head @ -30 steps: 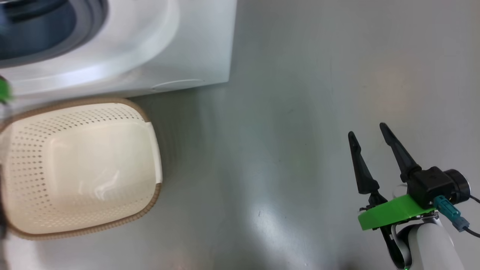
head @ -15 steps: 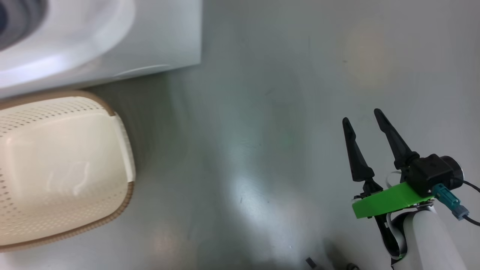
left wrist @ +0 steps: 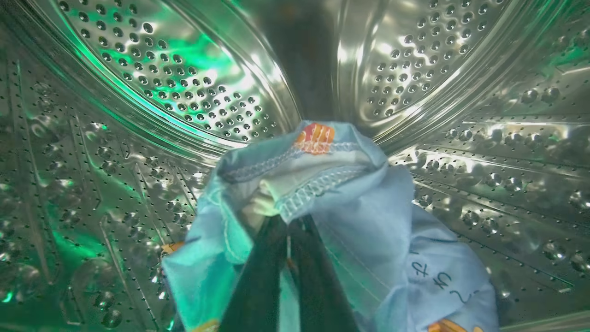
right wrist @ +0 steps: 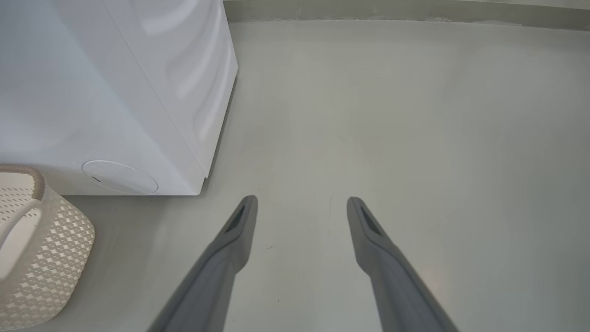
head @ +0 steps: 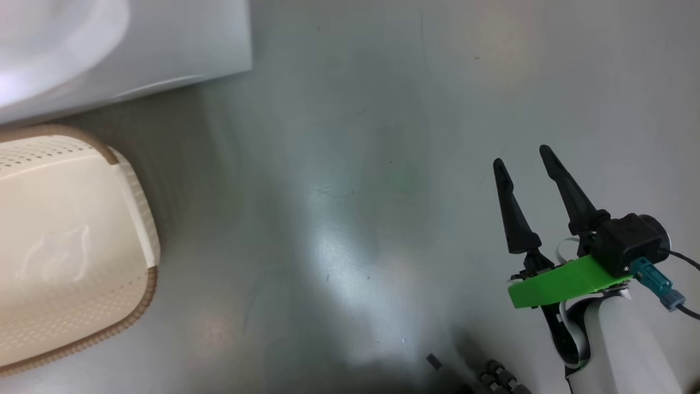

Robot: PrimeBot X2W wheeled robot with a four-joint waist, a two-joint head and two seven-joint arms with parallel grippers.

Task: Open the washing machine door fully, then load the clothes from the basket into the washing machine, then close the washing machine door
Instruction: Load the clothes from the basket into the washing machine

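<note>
**Blue clothes are held inside the drum, and the other gripper is kept open over the floor.**

In the head view, a smooth grey floor point(head: 350, 164) with a soft shine is seen. The white washing machine point(head: 180, 49) is seen at the top left, and the basket point(head: 65, 246) is set just in front of it. The right gripper point(head: 520, 155) is held at the lower right, well apart from the basket; its two fingers are spread open and nothing is gripped. In the left wrist view, the steel drum point(left wrist: 184, 69) with its many small holes is seen all around. The left gripper point(left wrist: 289, 240) is closed on the clothes point(left wrist: 359, 203), and the light-blue cloth is bunched over and around the fingertips, inside the washing machine. In the right wrist view, the grey floor is seen up to the foot of a wall point(right wrist: 368, 9). The machine's corner with its round cap point(right wrist: 120, 176) and the basket are seen left of the open fingers, not touched.
</note>
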